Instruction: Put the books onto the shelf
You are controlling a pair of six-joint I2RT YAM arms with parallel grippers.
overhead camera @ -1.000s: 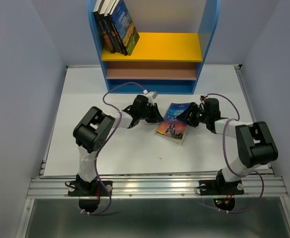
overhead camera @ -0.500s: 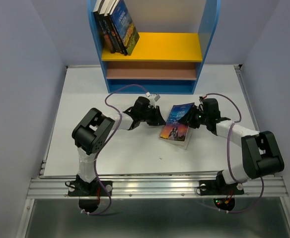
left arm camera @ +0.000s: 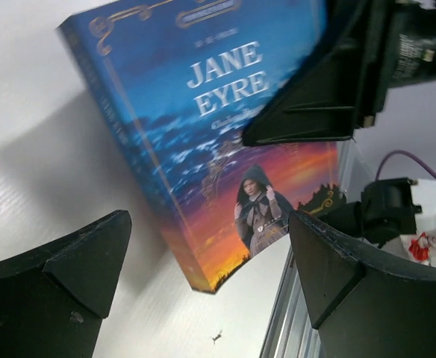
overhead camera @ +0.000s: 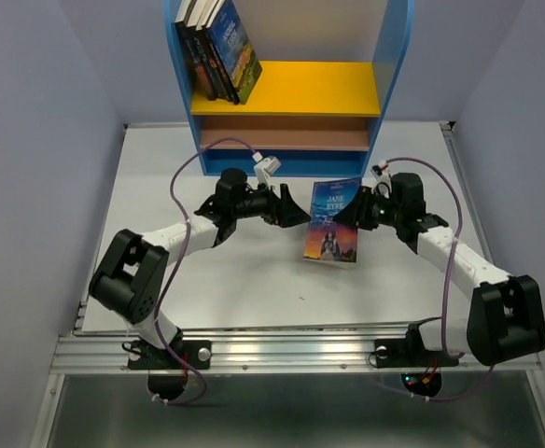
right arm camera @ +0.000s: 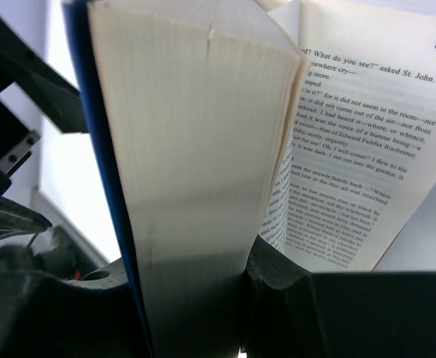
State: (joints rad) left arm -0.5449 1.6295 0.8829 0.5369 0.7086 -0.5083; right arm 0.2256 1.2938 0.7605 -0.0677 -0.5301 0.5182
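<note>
Top external: shows shelf [overhead camera: 392, 65] at 12 o'clock of table [overhead camera: 151, 187], with shelved books [overhead camera: 218, 51] leaning at the 9 o'clock end of yellow board [overhead camera: 319, 89]. Finds one book [overhead camera: 332, 233] not yet shelved, near table centre, cover facing up. Puts left gripper [overhead camera: 296, 213] just off its 9 o'clock edge and right gripper [overhead camera: 349, 217] on its 3 o'clock edge.

Left wrist: looks at the Jane Eyre cover between own fingers [left arm camera: 61, 276], spread wide, clear of the book, gripping nothing. Reads as standing by only, with the weight judged to be on the other arm. Shows book tilted, spine edge low; cannot tell whether it touches the table.

Right wrist: sees page block [right arm camera: 188, 149] end-on, pinched between narrow-set pads [right arm camera: 54, 313], blue cover at 9 o'clock. Leaves loose pages [right arm camera: 352, 134] splayed at 3 o'clock, outside the pinch; likely to flap or crease on a lift. Judged: held by the open edge so the spine can lead into the shelf beside the leaning row.
</note>
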